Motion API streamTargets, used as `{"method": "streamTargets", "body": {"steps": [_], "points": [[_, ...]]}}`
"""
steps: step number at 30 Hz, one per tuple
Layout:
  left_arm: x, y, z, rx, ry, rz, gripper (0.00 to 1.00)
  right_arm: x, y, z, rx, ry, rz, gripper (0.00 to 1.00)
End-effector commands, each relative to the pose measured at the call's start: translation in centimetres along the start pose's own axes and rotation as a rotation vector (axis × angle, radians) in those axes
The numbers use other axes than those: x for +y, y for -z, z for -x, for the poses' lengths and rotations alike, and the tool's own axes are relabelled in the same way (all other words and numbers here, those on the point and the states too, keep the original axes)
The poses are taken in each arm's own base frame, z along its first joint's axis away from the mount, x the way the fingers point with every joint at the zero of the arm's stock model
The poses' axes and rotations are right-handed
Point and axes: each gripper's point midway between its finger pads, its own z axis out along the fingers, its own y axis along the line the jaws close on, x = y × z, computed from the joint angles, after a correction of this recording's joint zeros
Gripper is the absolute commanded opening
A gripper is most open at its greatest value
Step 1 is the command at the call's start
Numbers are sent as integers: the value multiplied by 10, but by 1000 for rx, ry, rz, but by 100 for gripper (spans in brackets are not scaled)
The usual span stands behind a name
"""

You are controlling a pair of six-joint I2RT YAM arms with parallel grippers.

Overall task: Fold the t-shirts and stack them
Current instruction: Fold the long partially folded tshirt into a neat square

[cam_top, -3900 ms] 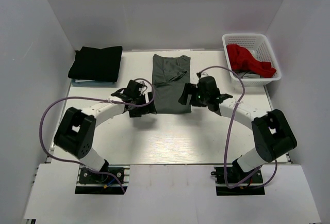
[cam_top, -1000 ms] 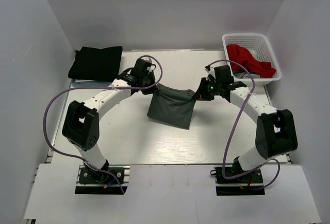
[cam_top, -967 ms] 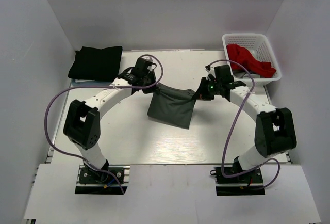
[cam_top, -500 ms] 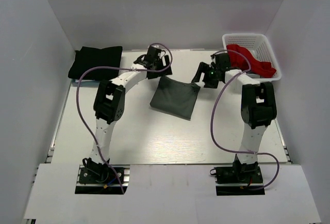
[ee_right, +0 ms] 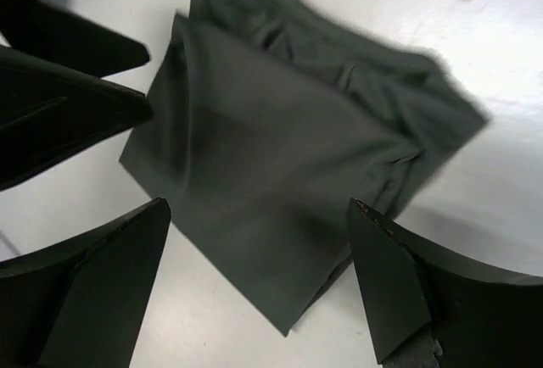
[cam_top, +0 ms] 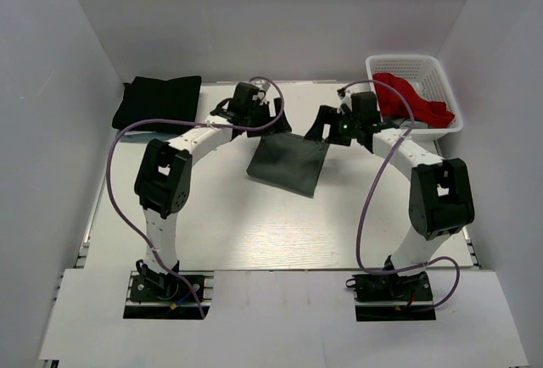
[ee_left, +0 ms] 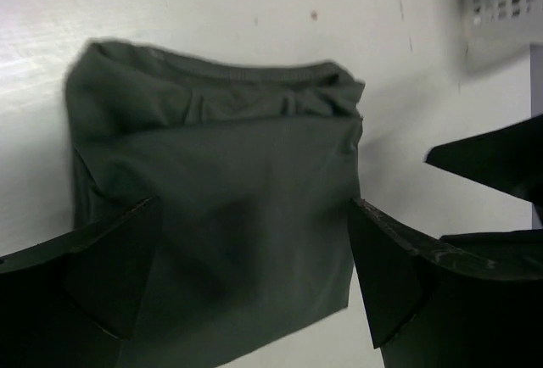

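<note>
One dark grey t-shirt [cam_top: 288, 163] lies folded flat.

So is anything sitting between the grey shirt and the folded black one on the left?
No loose object does. Only the left arm itself crosses the gap between the dark grey t-shirt and the black t-shirt.

The left arm [cam_top: 199, 136] and the right arm [cam_top: 399, 146] stretch forward and curve inward toward each other. The left gripper [cam_top: 270, 122] and the right gripper [cam_top: 321, 126] hang near each other, tilted downward. Both have jaws spread wide, gripping nothing.
</note>
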Motion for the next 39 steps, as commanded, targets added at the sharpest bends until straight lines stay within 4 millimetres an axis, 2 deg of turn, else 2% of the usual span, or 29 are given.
{"method": "streamTargets", "body": {"steps": [1,2,5,6,7,8,9,10,11,12,13,14,15,17,18,19,20,22,26,27,29,30,32,33,34,35,36,37,39], "points": [[-6,-3,-41,119,59,-79,100,16,-18,-42,110,-38,121,90],[-2,-3,-48,135,64,-70,100,15,-22,-50,132,-48,128,90],[21,-3,-89,227,117,-13,100,16,-33,-82,203,-65,128,90],[28,3,-105,254,127,4,100,22,-35,-90,217,-55,150,90],[32,8,-114,275,145,18,100,20,-34,-114,259,-61,145,90],[35,12,-123,290,151,28,100,22,-31,-118,264,-50,150,90],[43,21,-151,347,172,56,100,24,-29,-124,267,-38,140,90],[34,34,-154,344,161,35,100,17,-24,-152,320,-49,117,90],[35,43,-160,350,178,42,100,24,-16,-153,311,-22,127,90],[39,54,-186,388,192,58,100,24,-12,-160,322,-20,122,90],[33,63,-195,400,185,30,100,18,-3,-180,364,-37,106,90],[23,79,-189,374,185,-4,100,21,4,-202,413,-26,109,90],[23,91,-208,406,184,-11,100,25,19,-204,395,-7,108,90],[22,111,-216,412,173,9,100,29,38,-225,429,30,106,90],[15,125,-209,378,140,0,100,32,45,-220,399,51,103,90],[21,130,-204,345,130,49,100,37,52,-214,371,85,114,90],[23,139,-206,348,122,76,100,35,58,-218,378,107,96,90],[23,148,-188,259,99,102,100,44,67,-201,301,163,116,90],[33,149,-165,167,78,181,100,46,67,-175,208,200,82,90],[49,148,-163,162,86,261,100,41,62,-169,195,197,50,90],[59,144,-156,154,90,311,100,45,59,-160,174,203,52,90],[73,142,-159,164,84,388,100,49,54,-154,169,203,64,90],[72,135,-150,159,71,397,92,50,46,-154,173,193,73,90],[77,130,-155,190,58,414,88,54,43,-146,155,193,78,88],[78,127,-155,195,58,417,78,51,38,-146,160,181,64,86],[76,124,-154,204,50,409,73,48,32,-148,175,177,56,81],[79,122,-157,215,51,416,67,51,29,-141,162,172,56,80],[80,118,-158,226,42,421,54,47,22,-147,189,164,45,77],[80,117,-158,233,43,425,41,49,18,-141,183,156,45,71]]}}
